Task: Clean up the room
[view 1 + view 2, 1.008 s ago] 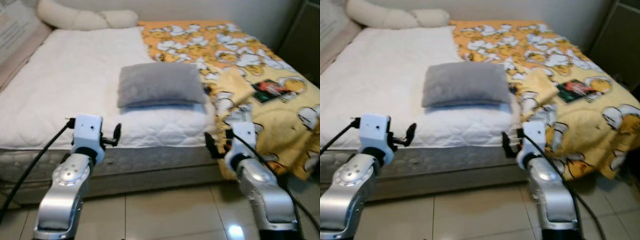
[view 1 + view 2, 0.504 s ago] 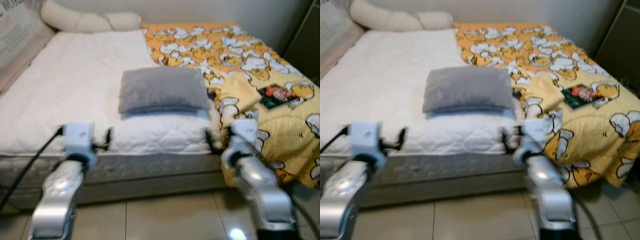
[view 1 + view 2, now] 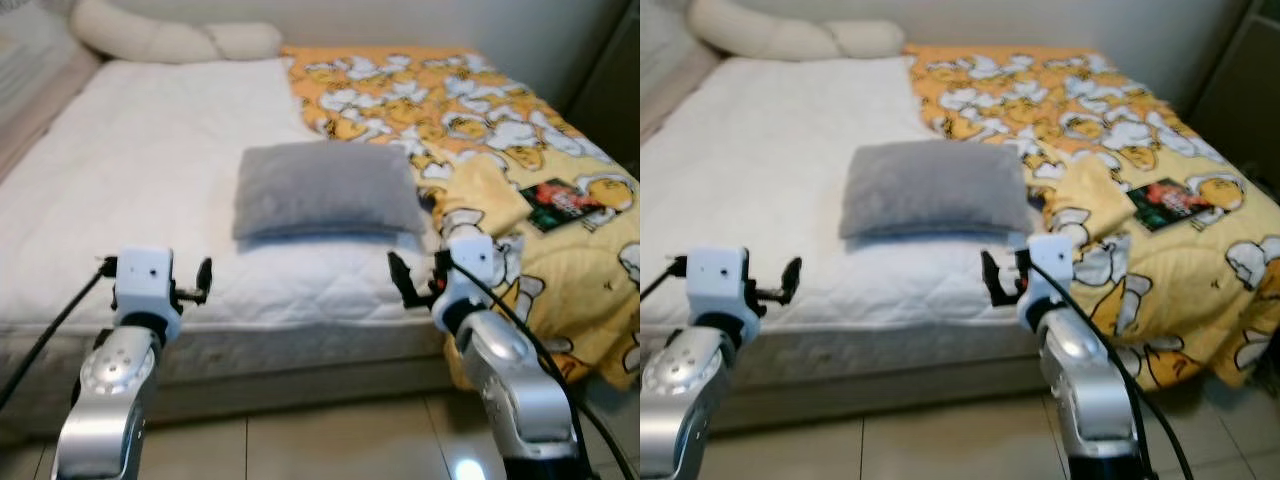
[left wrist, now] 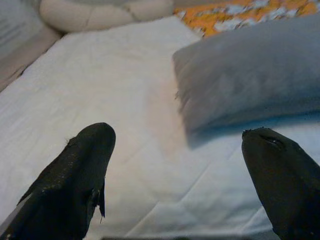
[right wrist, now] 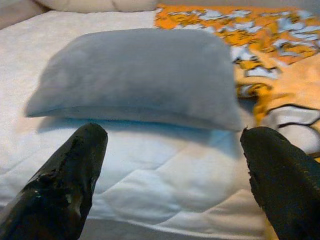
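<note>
A grey pillow (image 3: 325,190) lies flat across the middle of the white mattress (image 3: 140,170), beside a rumpled yellow cartoon-print blanket (image 3: 480,110) that covers the bed's right half. My left gripper (image 4: 175,135) is open and empty, held in front of the mattress's near edge, short of the pillow's left end. My right gripper (image 5: 172,132) is open and empty too, at the near edge just below the pillow's right end. A small dark book (image 3: 570,200) rests on the blanket at the right.
A long cream bolster (image 3: 170,40) lies at the head of the bed against the wall. A padded bed side (image 3: 25,90) runs along the left. Tiled floor (image 3: 330,440) lies between me and the bed. A dark cabinet (image 3: 610,70) stands at the far right.
The view has shifted as I move. Both arms stay raised before the bed edge with their fingers apart. The pillow, blanket and book have kept their places on the bed.
</note>
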Robot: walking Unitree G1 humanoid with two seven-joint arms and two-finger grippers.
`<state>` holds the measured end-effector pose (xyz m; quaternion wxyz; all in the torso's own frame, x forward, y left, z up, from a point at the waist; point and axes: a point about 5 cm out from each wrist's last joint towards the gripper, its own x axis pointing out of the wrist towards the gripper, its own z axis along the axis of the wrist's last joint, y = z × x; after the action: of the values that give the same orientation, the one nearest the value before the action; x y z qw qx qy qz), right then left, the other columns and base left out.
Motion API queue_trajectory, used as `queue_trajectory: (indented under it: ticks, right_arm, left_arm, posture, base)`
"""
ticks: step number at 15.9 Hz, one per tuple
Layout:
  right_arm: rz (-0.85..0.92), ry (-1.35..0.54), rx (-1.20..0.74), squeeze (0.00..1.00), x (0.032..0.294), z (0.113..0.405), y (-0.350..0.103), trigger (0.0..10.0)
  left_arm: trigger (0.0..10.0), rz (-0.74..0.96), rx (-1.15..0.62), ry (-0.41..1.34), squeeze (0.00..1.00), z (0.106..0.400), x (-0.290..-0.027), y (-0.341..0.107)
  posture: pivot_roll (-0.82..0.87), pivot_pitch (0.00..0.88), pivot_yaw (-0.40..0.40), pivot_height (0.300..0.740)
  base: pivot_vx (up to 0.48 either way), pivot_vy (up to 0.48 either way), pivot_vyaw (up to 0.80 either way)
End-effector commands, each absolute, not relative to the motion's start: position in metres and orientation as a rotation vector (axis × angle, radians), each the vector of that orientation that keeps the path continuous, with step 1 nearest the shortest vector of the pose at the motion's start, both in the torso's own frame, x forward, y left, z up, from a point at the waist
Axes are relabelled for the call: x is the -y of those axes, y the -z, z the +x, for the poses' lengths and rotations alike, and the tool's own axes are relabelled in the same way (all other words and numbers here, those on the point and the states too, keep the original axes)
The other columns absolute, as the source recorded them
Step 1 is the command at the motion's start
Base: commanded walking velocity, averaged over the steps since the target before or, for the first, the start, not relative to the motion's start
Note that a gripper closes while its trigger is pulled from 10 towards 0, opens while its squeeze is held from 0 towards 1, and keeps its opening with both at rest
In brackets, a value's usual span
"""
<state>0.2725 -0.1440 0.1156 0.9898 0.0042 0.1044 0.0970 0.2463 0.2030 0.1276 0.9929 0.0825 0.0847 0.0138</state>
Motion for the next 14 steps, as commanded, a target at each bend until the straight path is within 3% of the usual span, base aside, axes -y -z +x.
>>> queue_trajectory:
  ticks: [1, 8, 11, 14]
  right_arm:
    - [0.003, -0.154, -0.201, 0.0, 0.1556, 0.2724, -0.1168, 10.0]
    - [-0.001, -0.179, -0.21, 0.0, 0.1525, 0.2726, -0.1154, 10.0]
    - [-0.009, -0.168, -0.21, 0.0, 0.1526, 0.2725, -0.1149, 10.0]
    - [0.01, -0.145, -0.212, 0.0, 0.1552, 0.2733, -0.1139, 10.0]
  left_arm:
    - [10.0, 0.16, -0.16, 0.001, 0.0, 0.2482, -0.196, -0.1285]
    - [10.0, 0.168, -0.161, 0.006, 0.0, 0.2489, -0.1968, -0.1282]
    - [10.0, 0.171, -0.163, 0.011, 0.0, 0.2489, -0.1966, -0.1279]
    - [10.0, 0.176, -0.167, 0.021, 0.0, 0.2488, -0.1958, -0.1272]
  posture:
    - [-0.09, 0.0, -0.012, 0.74]
    - [-0.09, 0.0, -0.009, 0.74]
    - [-0.09, 0.0, -0.008, 0.74]
    - [-0.09, 0.0, -0.008, 0.74]
  base:
    - [0.322, 0.0, 0.0]
    - [0.321, 0.0, 0.0]
    - [0.32, 0.0, 0.8]
    - [0.321, 0.0, 0.0]
